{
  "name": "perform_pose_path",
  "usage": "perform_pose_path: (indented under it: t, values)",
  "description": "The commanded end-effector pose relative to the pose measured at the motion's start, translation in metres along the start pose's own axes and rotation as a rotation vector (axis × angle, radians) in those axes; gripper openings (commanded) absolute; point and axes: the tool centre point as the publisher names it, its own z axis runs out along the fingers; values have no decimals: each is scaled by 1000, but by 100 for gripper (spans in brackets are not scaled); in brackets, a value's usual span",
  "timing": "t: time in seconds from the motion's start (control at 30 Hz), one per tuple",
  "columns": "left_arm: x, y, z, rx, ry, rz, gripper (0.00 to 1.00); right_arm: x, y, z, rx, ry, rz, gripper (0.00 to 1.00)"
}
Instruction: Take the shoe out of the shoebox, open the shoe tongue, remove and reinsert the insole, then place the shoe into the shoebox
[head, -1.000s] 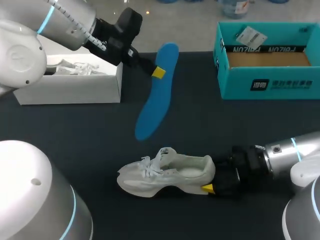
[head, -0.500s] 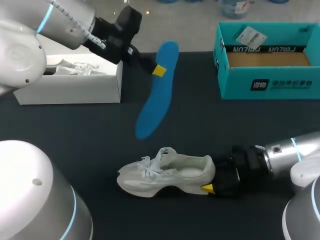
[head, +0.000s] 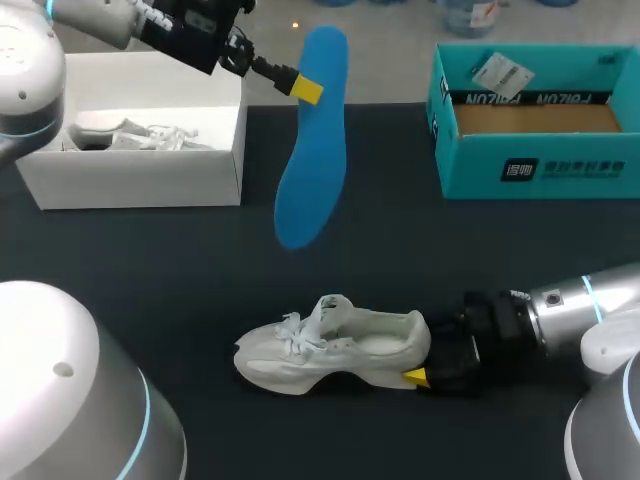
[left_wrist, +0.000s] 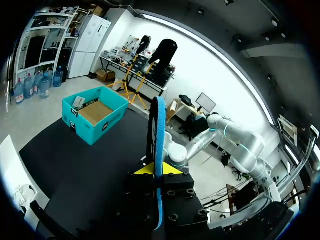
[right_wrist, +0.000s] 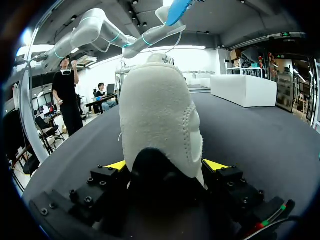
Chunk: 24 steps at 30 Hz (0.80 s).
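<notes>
The left hand (head: 310, 89), pinching the insole (head: 312, 165), has lifted it higher toward 12 o'clock, clear of the shoe (head: 330, 345) at 6 o'clock, heel clamped by the right hand (head: 421, 352); reinsertion likely follows.

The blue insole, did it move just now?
Yes. The left gripper, still shut on the blue insole, drew it up and a little toward the white shoebox. The right gripper stayed clamped on the shoe; it and the teal box did not move.
</notes>
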Motion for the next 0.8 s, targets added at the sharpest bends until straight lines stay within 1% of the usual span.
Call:
perform_pose_path:
  t: [0.03,0.1,0.13,0.23,0.37,0.43,0.5,0.53,0.67,0.8]
  values:
    - [-20,-37,-2,-40,134,-24,0,2,-2,2,4,-1,1,0]
    - [-28,-52,-2,-33,157,-43,0,2,-2,2,4,-1,1,0]
    - [-33,-59,-2,-46,179,-58,0,2,-2,2,4,-1,1,0]
    - [-48,-78,0,-52,215,-94,0,2,-2,2,4,-1,1,0]
    - [-66,-97,2,-48,263,-134,0,2,-2,2,4,-1,1,0]
    - [-73,-104,1,-52,307,-150,0,2,-2,2,4,-1,1,0]
    - [-76,-110,0,-42,304,-148,0,2,-2,2,4,-1,1,0]
    - [-77,-113,-2,-49,335,-145,0,2,-2,2,4,-1,1,0]
    - [-77,-120,-9,-35,331,-128,0,2,-2,2,4,-1,1,0]
    - [-77,-117,-16,-31,326,-119,0,2,-2,2,4,-1,1,0]
